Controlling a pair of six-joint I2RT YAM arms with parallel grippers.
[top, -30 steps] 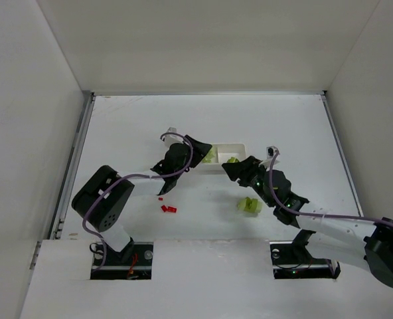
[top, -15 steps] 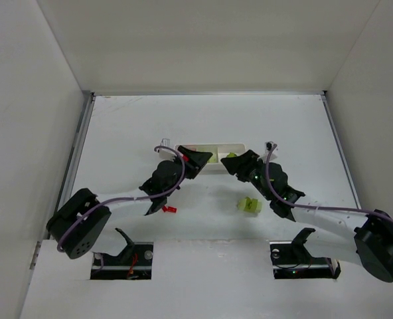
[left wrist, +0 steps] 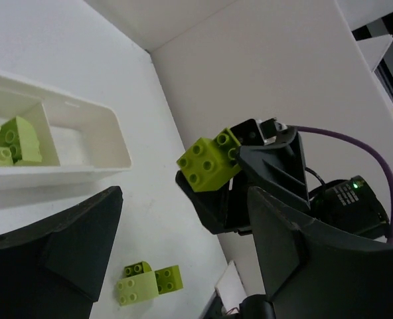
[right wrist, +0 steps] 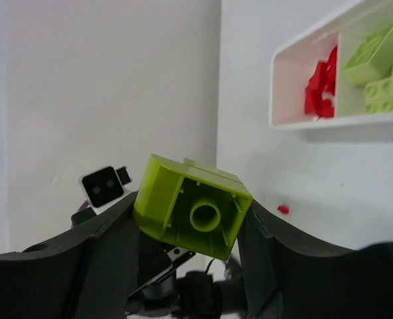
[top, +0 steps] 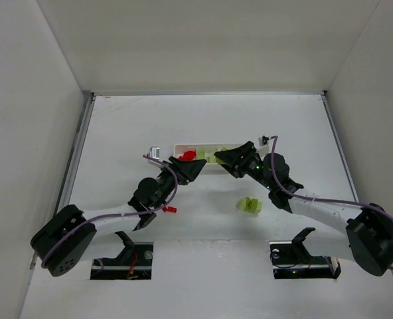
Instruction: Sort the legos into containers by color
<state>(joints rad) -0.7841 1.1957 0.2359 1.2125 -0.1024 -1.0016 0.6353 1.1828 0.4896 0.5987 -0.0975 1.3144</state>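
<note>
So the left gripper [top: 195,167] has pulled back off the tray [top: 178,147] toward the near edge of the table, and its jaws have spread wide with nothing between them. The whole left arm has sunk toward the near left corner. The tray's left compartment is uncovered now, with red legos [top: 188,155] showing in it. The right gripper [top: 228,157], with its yellow-green lego [right wrist: 191,207], has crept over the tray's right end.

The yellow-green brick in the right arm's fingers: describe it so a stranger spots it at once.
Find the white tray; by its right end are the right arm's fingers. The yellow-green brick is pinched between them, off the surface, unlike the tray's green bricks and the loose green clump.
</note>
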